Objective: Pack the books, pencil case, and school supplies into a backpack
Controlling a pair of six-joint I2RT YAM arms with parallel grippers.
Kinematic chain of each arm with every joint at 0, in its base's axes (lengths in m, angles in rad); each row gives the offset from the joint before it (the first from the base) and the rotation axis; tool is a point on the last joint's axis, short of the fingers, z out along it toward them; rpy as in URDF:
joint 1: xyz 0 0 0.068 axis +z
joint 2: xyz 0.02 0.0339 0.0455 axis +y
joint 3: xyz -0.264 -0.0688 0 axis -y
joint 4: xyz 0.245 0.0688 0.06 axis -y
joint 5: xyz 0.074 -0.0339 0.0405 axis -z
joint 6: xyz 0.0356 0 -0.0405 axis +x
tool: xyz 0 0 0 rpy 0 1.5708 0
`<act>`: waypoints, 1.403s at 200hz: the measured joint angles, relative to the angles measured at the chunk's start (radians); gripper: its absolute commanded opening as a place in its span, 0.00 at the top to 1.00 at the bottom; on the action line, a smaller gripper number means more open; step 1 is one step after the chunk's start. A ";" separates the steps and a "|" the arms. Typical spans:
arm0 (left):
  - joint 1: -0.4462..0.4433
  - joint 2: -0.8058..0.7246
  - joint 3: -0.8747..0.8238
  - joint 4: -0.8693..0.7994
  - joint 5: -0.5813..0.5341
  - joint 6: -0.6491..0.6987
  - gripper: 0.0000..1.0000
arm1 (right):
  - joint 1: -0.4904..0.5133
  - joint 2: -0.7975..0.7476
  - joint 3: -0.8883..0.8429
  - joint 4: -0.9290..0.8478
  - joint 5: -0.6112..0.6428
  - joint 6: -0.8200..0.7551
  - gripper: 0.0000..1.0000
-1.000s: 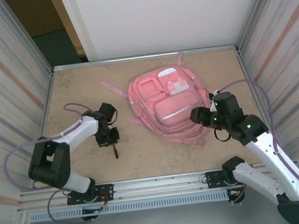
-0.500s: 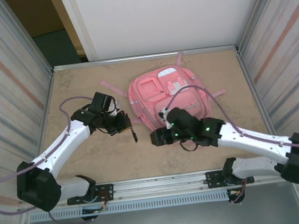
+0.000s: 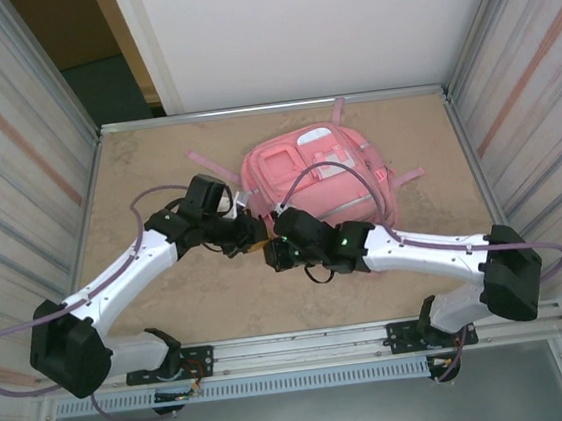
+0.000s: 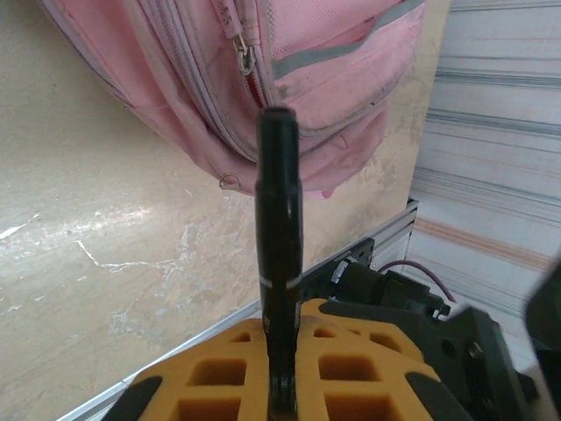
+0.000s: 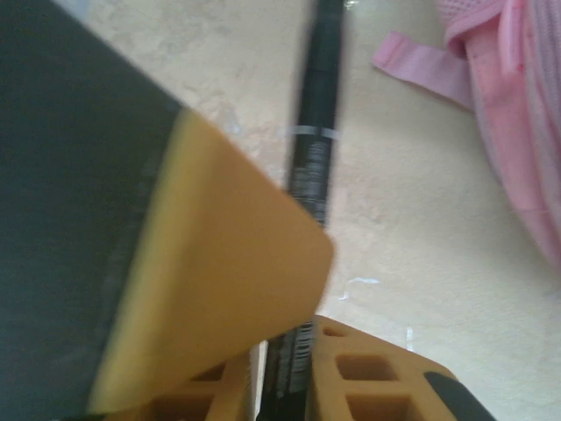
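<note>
From above, your left tool (image 3: 252,236) and right tool (image 3: 278,255) meet by the backpack's (image 3: 323,181) near-left edge. Left wrist: the left tool is clamped on the black pen (image 4: 279,263), whose free end points toward the backpack. Right wrist: the pen runs between the right tool's pads (image 5: 368,381), which are still closing on it; confirm that grip before the left lets go.

Nothing here that I can read.
The black pen (image 5: 308,167) has a strip of small white print running along its barrel, seen from my right wrist, but it is too blurred for me to make out a single letter or number. From above, the white and light-blue patches on the pink backpack (image 3: 343,179) are too small for me to tell whether they carry any wording or logo.
</note>
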 measured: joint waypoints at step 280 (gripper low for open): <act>-0.411 0.607 0.321 0.401 -0.657 1.526 0.45 | -0.704 -0.769 -0.112 -0.662 -0.047 -0.037 0.99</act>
